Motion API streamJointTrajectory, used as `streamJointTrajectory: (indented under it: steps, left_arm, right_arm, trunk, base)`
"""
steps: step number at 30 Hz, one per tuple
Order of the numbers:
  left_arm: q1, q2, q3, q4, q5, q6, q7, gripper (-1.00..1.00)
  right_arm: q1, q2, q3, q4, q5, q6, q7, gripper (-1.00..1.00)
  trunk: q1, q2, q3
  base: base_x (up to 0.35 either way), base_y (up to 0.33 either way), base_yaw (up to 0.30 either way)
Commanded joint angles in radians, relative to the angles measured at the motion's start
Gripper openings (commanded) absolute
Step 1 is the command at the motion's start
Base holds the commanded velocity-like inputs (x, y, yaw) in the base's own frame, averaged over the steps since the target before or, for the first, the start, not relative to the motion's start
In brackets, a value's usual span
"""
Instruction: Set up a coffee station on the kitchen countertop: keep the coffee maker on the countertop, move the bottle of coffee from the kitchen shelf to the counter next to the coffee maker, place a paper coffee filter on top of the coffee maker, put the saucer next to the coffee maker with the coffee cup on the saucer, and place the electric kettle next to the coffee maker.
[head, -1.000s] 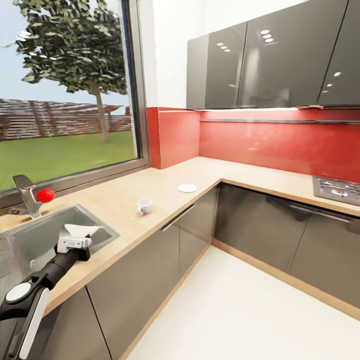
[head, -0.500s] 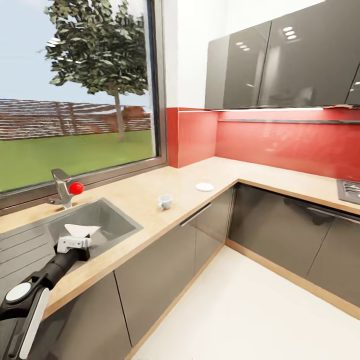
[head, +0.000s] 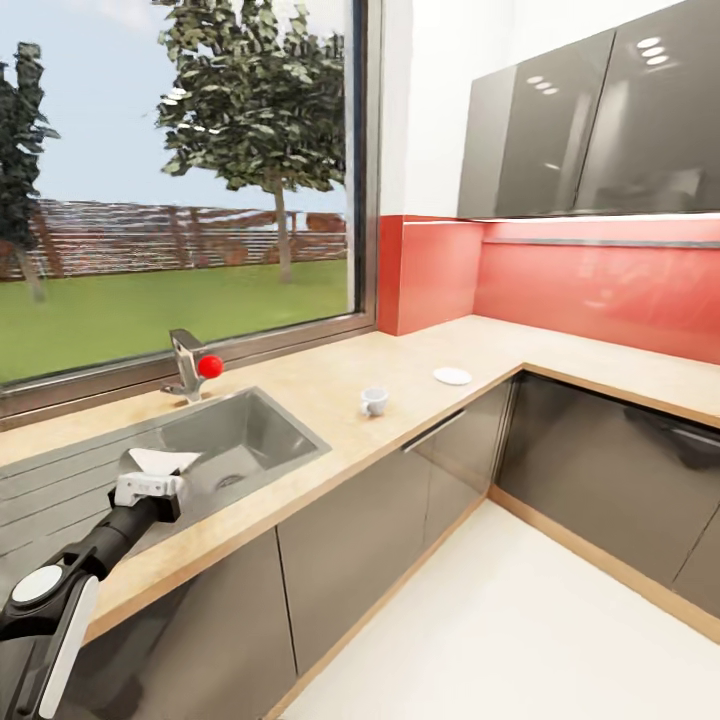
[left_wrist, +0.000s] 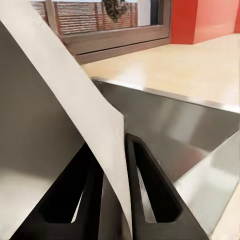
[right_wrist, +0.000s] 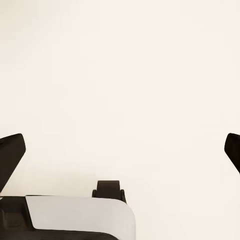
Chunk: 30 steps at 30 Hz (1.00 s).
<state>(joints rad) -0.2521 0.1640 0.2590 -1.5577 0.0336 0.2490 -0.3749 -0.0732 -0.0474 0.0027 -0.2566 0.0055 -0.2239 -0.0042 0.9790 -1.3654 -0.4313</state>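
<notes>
Forward-stretched left arm (head: 110, 535), jaws pinching paper coffee filter (head: 163, 460), right jaws spread wide.

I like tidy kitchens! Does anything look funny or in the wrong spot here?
Nothing is spilled or broken. One thing stands out: the coffee cup sits on the bare kitchen countertop, apart from its saucer. Also, the left gripper pinches a paper coffee filter above the sink.

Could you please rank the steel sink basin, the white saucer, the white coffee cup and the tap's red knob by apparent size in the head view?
1. Stainless steel sink basin
2. Flat white saucer
3. Small white coffee cup, close to the saucer; the saucer lies farther away, so true sizes are unsure
4. Red tap knob
</notes>
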Motion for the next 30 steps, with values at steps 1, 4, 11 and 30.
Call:
streamJointTrajectory:
  steps: [1,4,11,30]
  left_arm:
    - [-0.001,-0.001,0.001,-0.001,0.002,0.007,-0.006,-1.0]
    - [-0.001,0.0,0.0,-0.001,0.002,0.008,-0.006,-1.0]
    - [-0.001,0.0,0.0,0.0,0.002,0.009,-0.006,-1.0]
    - [-0.001,-0.003,-0.001,0.001,0.002,0.009,-0.006,-1.0]
  right_arm:
    - [0.0,0.0,0.0,0.0,0.001,-0.003,0.0,1.0]
    - [0.0,0.0,0.0,0.0,0.001,-0.003,0.0,1.0]
    - [0.0,0.0,0.0,0.0,0.001,-0.003,0.0,1.0]
    - [0.0,0.0,0.0,0.0,0.0,-0.003,0.0,1.0]
  trunk:
    - [0.0,-0.001,-0.001]
    - [0.0,-0.001,-0.001]
    - [0.0,-0.001,-0.001]
    - [0.0,-0.001,-0.001]
  base:
    - [0.0,0.0,0.273]
    - [0.0,0.0,0.273]
    - [0.0,0.0,0.273]
    - [0.0,0.0,0.273]
